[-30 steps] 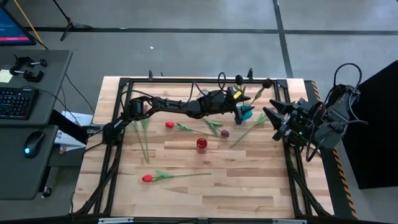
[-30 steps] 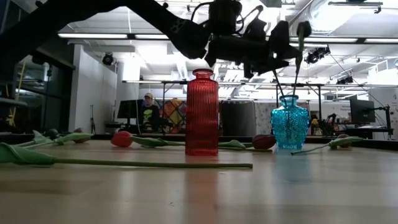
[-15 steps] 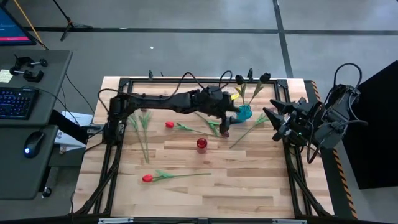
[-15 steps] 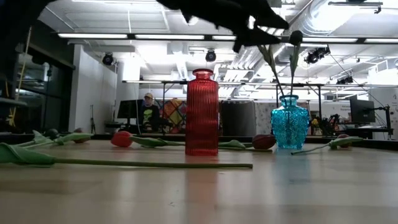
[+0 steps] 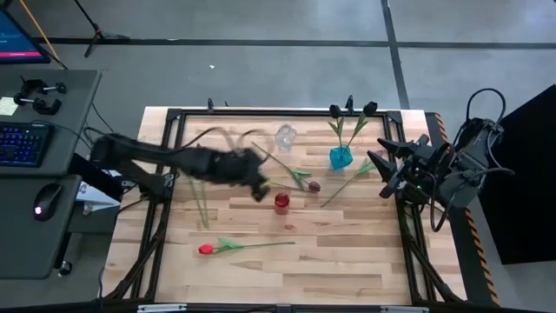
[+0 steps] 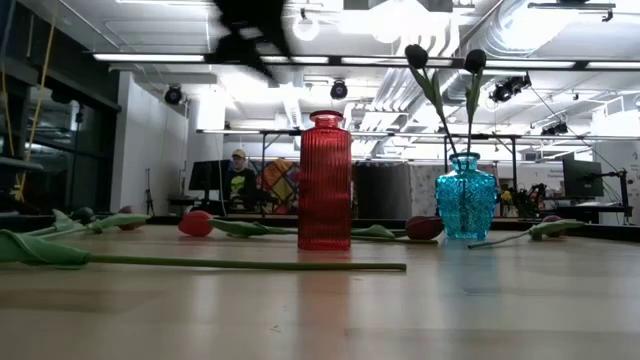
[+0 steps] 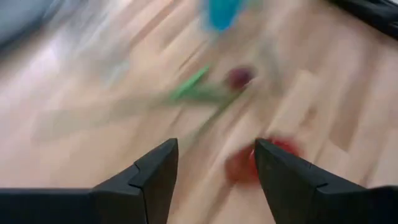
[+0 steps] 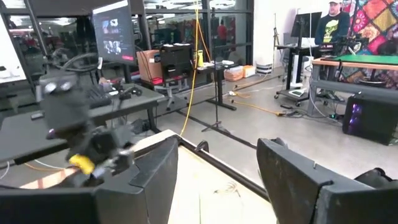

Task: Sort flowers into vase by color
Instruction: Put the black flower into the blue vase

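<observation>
Two near-black tulips stand in the teal glass vase.
Left gripper, fingers apart and empty, hovers at nine o'clock of the ribbed red glass vase; right gripper parted, idle.

Left arm: motion-smeared in the high view; its gripper shows only as a dark blur beside the red vase.
Low view: same arm a dark smudge cut by the top edge; nothing of its fingers legible.
Left wrist view: table contents streaked; blue vase cropped at the edge, a maroon tulip head and a red shape partly behind one finger, outlines unreadable.
Clear vase: faint, contents too small to tell.
Right wrist view: a pale wedge of table and its black frame rail plain between the fingers.
</observation>
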Robot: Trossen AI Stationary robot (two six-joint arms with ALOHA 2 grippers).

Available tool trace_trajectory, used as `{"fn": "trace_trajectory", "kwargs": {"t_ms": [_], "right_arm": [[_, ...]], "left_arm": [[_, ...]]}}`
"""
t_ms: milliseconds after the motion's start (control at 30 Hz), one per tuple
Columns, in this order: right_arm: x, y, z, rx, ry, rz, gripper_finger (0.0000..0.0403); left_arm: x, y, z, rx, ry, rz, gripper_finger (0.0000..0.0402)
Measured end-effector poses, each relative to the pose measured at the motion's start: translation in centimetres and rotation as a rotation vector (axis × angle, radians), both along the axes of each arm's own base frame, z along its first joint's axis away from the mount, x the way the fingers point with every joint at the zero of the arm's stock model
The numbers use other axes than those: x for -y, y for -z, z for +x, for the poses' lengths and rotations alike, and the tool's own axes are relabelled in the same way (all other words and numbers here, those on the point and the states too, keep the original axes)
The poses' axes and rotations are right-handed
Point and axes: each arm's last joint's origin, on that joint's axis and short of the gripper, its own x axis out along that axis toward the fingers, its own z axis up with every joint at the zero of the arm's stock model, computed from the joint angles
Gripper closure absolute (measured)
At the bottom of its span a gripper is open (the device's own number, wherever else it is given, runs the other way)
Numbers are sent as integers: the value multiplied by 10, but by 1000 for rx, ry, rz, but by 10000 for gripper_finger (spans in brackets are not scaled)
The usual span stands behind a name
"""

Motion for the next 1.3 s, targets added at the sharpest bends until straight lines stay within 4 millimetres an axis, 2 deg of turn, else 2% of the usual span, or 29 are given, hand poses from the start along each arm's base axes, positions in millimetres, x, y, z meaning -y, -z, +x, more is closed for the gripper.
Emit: {"fn": "trace_trajectory", "kwargs": {"t_ms": [100, 200, 300, 367, 500, 667, 933, 1300], "right_arm": [[0, 0, 0, -10, -3, -11, 194], [0, 0, 0, -16, -4, -19, 194], [0, 0, 0, -13, -3, -15, 194], [0, 0, 0, -8, -3, -9, 194], [0, 0, 0, -5, -3, -5, 194], [0, 0, 0, 10, -2, 14, 194], [0, 0, 0, 9, -2, 13, 194], [0, 0, 0, 4, -2, 6, 194]], "left_arm": [[14, 26, -48, -57, -290, -176, 212], [23, 54, -88, -219, -488, -333, 218], [25, 80, -117, -398, -659, -417, 223], [23, 93, -127, -440, -755, -429, 224], [17, 116, -139, -460, -850, -404, 225], [8, 136, -148, -459, -939, -382, 225], [1, 140, -145, -390, -1034, -352, 225], [4, 164, -136, -451, -1190, -297, 225]]}}
